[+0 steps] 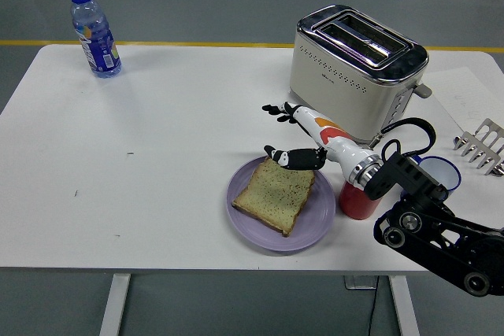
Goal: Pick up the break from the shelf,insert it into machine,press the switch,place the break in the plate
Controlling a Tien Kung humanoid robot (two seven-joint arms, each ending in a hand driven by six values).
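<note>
Reaching in from the lower right, the right hand hovers over the far edge of the purple plate with fingers spread apart, holding nothing. The bread slice lies flat on the plate, in front of the toaster on the tabletop.

Nothing was really readable. The bottle had a blue label and the toaster a small mark on its side, but both were too tiny to read.
</note>
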